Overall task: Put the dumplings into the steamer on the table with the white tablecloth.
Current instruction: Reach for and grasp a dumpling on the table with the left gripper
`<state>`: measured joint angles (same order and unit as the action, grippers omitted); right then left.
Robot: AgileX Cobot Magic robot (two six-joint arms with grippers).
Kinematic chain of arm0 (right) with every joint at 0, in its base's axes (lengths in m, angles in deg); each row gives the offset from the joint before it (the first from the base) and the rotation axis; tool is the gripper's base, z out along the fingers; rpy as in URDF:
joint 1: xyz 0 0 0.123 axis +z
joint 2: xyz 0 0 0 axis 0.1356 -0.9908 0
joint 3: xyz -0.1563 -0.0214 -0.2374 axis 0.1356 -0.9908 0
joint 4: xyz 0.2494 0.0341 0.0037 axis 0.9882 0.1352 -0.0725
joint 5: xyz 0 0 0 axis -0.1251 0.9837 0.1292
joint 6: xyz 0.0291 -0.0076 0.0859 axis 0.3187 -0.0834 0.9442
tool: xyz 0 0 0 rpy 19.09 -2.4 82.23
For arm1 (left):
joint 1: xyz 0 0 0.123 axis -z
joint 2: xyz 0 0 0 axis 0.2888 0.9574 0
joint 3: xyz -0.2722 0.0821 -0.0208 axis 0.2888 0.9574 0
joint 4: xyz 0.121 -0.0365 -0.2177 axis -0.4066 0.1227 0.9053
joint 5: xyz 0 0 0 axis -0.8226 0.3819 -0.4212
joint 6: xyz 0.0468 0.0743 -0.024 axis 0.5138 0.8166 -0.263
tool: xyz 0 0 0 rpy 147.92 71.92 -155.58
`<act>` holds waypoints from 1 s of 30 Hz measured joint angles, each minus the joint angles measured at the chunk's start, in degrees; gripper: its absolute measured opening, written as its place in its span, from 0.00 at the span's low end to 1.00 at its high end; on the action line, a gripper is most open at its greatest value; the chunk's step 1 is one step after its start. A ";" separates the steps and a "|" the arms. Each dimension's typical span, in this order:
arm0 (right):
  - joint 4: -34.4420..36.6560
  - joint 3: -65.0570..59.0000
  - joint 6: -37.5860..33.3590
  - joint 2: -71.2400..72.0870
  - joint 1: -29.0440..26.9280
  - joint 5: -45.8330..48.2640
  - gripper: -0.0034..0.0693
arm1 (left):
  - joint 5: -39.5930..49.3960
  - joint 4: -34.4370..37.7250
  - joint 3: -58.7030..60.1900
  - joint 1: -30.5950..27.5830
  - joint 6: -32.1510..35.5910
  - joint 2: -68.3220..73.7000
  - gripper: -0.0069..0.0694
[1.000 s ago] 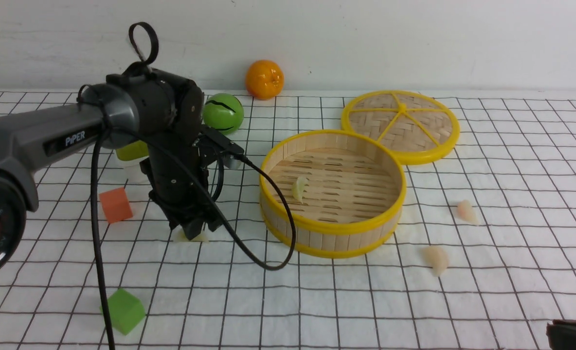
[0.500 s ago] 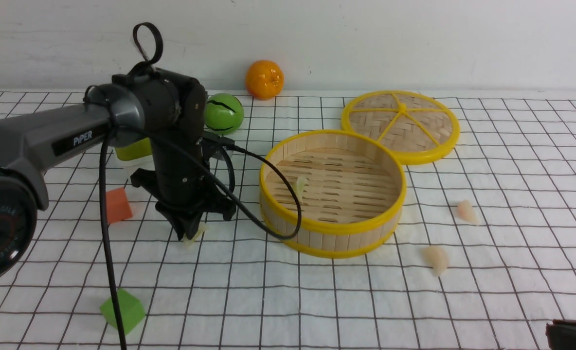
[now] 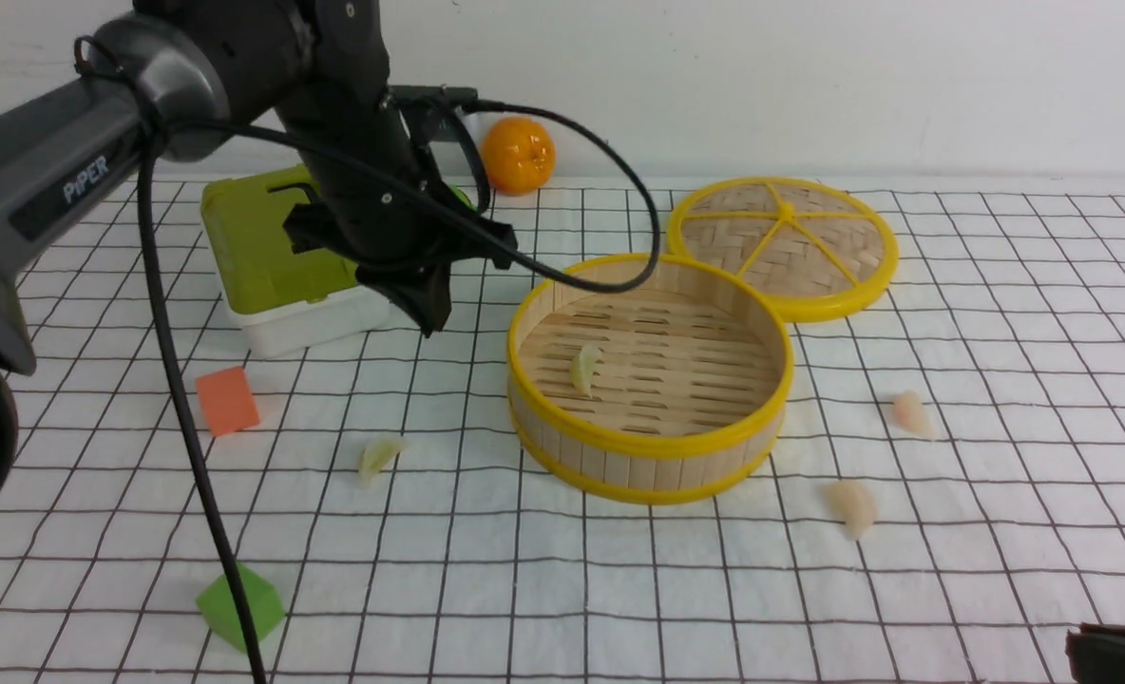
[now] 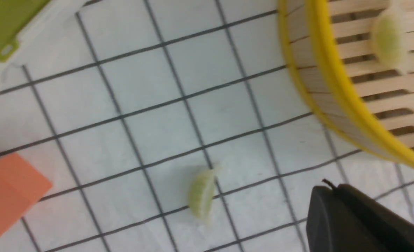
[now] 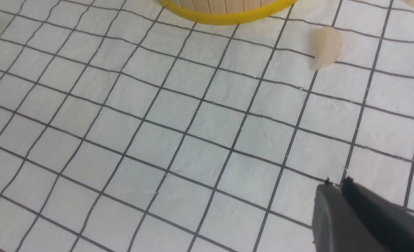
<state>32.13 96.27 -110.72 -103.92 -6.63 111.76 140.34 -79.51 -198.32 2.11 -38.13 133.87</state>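
Note:
The steamer stands mid-table with one pale green dumpling on its slats. A second green dumpling lies on the white tablecloth to the steamer's left; it also shows in the left wrist view. Two pinkish dumplings lie to the steamer's right. My left gripper is shut and empty, raised above the cloth, left of the steamer. My right gripper is shut and empty, raised at the front right; the nearer pinkish dumpling lies ahead of it.
The woven lid lies behind the steamer on its right. A green-lidded white box sits behind my left arm. An orange is at the back wall. An orange cube and a green cube are on the left.
My left gripper has risen from the cloth and moved back and to the right, shut and empty. The green dumpling it was over stays on the cloth. The right arm has not moved.

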 joint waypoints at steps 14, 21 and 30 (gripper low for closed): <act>0.35 0.00 0.00 0.00 0.00 -0.13 0.12 | -0.11 -5.88 1.49 -0.07 -1.49 12.30 0.52; 0.35 0.00 0.00 0.00 0.00 -0.13 0.13 | -0.49 -5.99 1.49 -0.01 -2.82 12.35 0.16; 0.35 0.00 0.00 -0.06 0.00 -0.18 0.13 | -0.49 -5.47 1.53 -0.01 -2.86 7.53 0.07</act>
<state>32.48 96.27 -110.72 -103.98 -6.63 111.58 139.85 -84.98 -196.78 2.11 -40.98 141.40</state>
